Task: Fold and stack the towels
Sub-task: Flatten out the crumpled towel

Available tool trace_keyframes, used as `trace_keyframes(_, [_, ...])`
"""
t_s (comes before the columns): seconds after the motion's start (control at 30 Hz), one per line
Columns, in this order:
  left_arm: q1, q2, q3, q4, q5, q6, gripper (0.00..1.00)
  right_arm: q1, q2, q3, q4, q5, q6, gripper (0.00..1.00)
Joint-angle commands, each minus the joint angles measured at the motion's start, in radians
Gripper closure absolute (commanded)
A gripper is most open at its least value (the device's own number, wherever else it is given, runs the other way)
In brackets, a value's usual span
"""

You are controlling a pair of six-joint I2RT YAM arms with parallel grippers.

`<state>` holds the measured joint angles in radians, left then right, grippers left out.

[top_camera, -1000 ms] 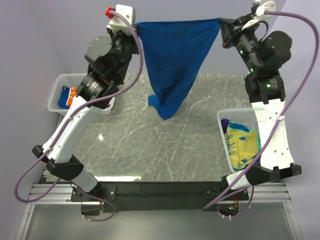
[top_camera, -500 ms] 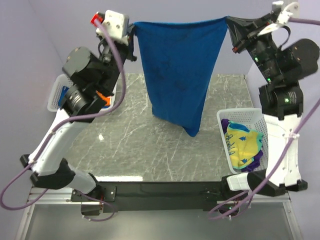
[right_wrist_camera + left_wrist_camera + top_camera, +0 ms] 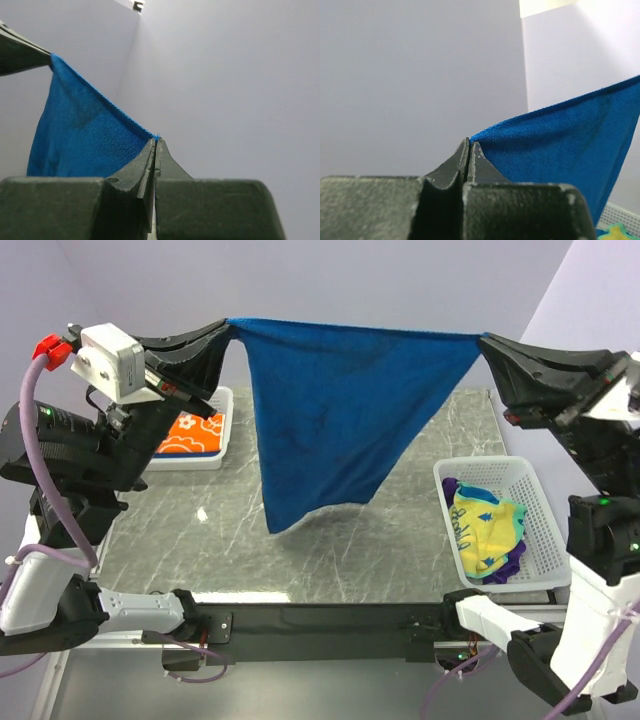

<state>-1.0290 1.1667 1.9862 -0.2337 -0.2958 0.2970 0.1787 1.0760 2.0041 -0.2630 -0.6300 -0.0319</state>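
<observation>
A royal blue towel (image 3: 335,410) hangs stretched high above the table, its top edge taut between both grippers. My left gripper (image 3: 229,327) is shut on its left corner; in the left wrist view the blue towel (image 3: 560,132) runs out from the left gripper (image 3: 470,141). My right gripper (image 3: 484,339) is shut on the right corner; the right wrist view shows the right gripper (image 3: 155,139) pinching the blue towel (image 3: 80,135). The towel's lower part narrows to a wide, slanted edge hanging over the table. An orange flowered towel (image 3: 193,432) lies in the left basket. A yellow, blue-bordered towel (image 3: 485,527) lies on a purple one in the right basket.
A white mesh basket (image 3: 222,400) stands at the back left of the grey marble table (image 3: 380,540). Another white mesh basket (image 3: 535,515) stands at the right edge. Both arms are raised high, their bases at the near edge.
Both grippers have risen and spread further apart, pulling the blue towel's top edge taut. The towel's hanging end has swung left and lifted off the table.
</observation>
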Motion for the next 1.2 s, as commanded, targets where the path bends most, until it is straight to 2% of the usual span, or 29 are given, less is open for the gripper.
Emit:
trace_keyframes(0.0, [-0.002,-0.005,0.031,-0.012,0.09,0.005,1.0,-0.005,-0.002,0.024,0.021,-0.034,0.023,1.0])
trace_keyframes(0.3, [-0.002,-0.076,-0.024,-0.001,0.156,-0.036,1.0,-0.005,-0.063,-0.033,0.096,-0.039,0.085,1.0])
trace_keyframes(0.43, [-0.002,-0.059,-0.052,0.014,0.058,0.005,1.0,-0.004,-0.06,-0.088,0.13,0.001,0.099,1.0])
trace_keyframes(0.63, [0.012,0.092,-0.099,0.069,-0.207,0.083,1.0,-0.007,0.007,-0.197,0.15,0.113,0.07,1.0])
trace_keyframes(0.73, [0.117,0.161,-0.136,0.076,-0.18,-0.007,1.0,-0.005,0.065,-0.26,0.175,0.145,0.053,1.0])
trace_keyframes(0.77, [0.198,0.178,-0.154,0.068,-0.152,-0.04,1.0,-0.005,0.1,-0.277,0.183,0.154,0.047,1.0])
trace_keyframes(0.87, [0.315,0.261,-0.185,0.095,-0.092,-0.119,1.0,-0.005,0.194,-0.309,0.197,0.193,0.006,1.0])
trace_keyframes(1.17, [0.448,0.545,-0.138,0.214,-0.017,-0.139,1.0,-0.005,0.442,-0.317,0.287,0.243,-0.045,1.0])
